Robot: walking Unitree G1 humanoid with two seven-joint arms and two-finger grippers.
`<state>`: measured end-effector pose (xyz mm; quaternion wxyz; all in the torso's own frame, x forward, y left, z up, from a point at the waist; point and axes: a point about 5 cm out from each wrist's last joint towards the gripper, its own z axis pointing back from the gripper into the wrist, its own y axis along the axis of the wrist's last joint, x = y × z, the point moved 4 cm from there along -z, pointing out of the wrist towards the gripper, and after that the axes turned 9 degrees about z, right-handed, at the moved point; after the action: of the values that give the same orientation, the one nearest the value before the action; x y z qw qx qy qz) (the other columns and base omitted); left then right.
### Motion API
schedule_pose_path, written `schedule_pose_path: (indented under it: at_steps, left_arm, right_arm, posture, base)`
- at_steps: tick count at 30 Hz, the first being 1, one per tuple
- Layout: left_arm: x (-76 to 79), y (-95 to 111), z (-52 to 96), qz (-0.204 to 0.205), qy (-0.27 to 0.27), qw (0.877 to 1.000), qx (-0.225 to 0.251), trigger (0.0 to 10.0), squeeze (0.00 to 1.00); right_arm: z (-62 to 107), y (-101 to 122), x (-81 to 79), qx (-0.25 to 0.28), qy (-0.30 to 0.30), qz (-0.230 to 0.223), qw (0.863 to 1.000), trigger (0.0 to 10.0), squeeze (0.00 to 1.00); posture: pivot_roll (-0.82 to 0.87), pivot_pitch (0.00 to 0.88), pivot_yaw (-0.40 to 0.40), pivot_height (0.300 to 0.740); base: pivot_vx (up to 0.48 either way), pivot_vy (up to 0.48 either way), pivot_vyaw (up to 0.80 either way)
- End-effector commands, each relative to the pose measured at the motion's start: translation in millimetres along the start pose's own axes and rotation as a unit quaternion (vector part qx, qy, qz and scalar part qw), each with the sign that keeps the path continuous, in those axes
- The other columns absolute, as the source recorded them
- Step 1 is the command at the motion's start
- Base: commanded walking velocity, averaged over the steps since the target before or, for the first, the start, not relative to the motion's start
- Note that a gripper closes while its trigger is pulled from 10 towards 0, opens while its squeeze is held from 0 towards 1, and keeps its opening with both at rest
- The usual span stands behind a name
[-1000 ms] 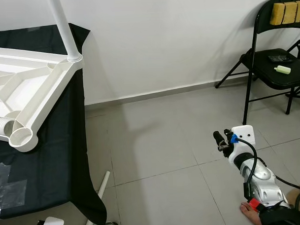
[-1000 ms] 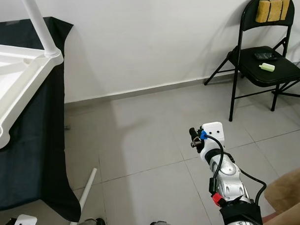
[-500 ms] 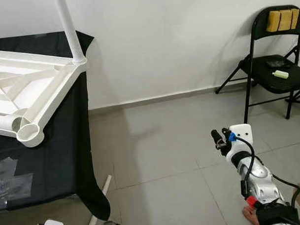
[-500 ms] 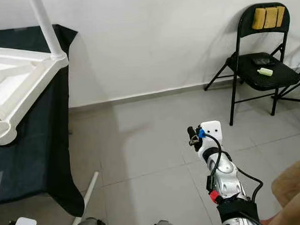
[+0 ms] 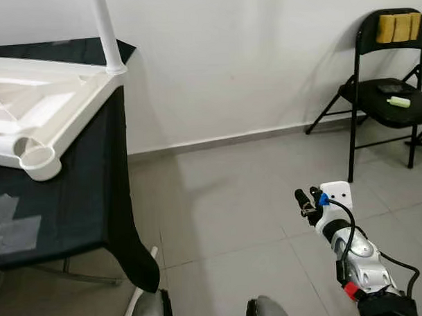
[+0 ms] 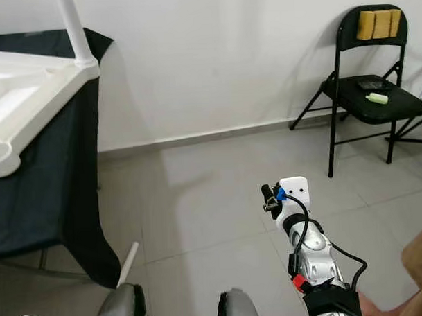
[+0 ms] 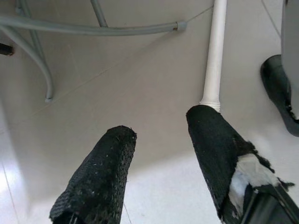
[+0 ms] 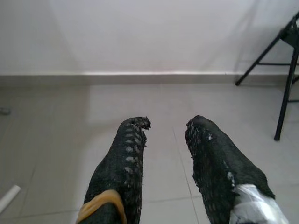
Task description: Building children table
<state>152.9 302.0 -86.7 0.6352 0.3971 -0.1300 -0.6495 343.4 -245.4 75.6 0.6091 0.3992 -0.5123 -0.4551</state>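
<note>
A white plastic children's table [image 5: 53,101] lies upside down on a black-draped table [image 5: 81,204] at my left. One white leg [image 5: 107,30] stands upright in its far corner socket. The near corner socket [image 5: 33,156] is empty. A loose white leg [image 5: 145,288] lies on the floor by the cloth's edge. My left gripper [image 7: 159,123] hangs low and open just above that loose leg [image 7: 215,51], holding nothing. My right gripper [image 5: 303,200] is held out over the bare tiles, open and holding nothing [image 8: 166,133].
A black folding chair [image 5: 386,100] stands at the back right with yellow sponges [image 5: 395,27] on its backrest and small items on the seat. Clear plastic [image 5: 12,224] lies on the cloth. My feet [image 5: 152,311] are below. A person's leg [image 6: 419,265] is at the right edge.
The whole picture has shifted as the camera moved: the table sits higher, and my feet have come into view. My right arm keeps its pose.
</note>
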Motion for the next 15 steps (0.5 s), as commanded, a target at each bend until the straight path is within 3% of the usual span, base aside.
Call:
schedule_pose_path:
  at_steps: [1,8,12,14,15]
  left_arm:
    - [-4.1,-9,3.0,-0.006,0.002,1.0,-0.014,10.0,0.0]
    - [-15.0,-6,1.8,-0.014,0.02,1.0,-0.011,10.0,0.0]
    - [-35.7,-5,0.7,-0.03,0.07,0.997,-0.018,10.0,0.0]
    - [-37.8,-5,0.7,-0.032,0.074,0.997,-0.018,10.0,0.0]
    - [-52.7,-2,0.1,-0.034,0.102,0.994,-0.018,10.0,0.0]
  right_arm:
    - [3.5,-6,-1.4,-0.004,0.0,-0.004,1.0,10.0,0.0]
    - [9.4,-10,-0.6,-0.011,0.002,-0.003,1.0,10.0,0.0]
    - [12.5,-11,0.9,-0.011,0.004,-0.004,1.0,10.0,0.0]
    - [12.9,-11,0.9,-0.011,0.005,-0.004,1.0,10.0,0.0]
    - [14.0,-11,1.1,-0.012,0.005,-0.003,1.0,10.0,0.0]
  posture:
    - [0.06,0.154,-0.045,0.58]
    - [0.06,0.183,-0.045,0.55]
    - [0.06,0.197,-0.046,0.53]
    - [0.06,0.197,-0.046,0.525]
    - [0.06,0.207,-0.044,0.515]
  base:
    - [0.0,0.0,0.0]
    - [0.0,0.0,0.0]
    - [0.0,0.0,0.0]
    - [0.0,0.0,0.0]
    - [0.0,0.0,0.0]
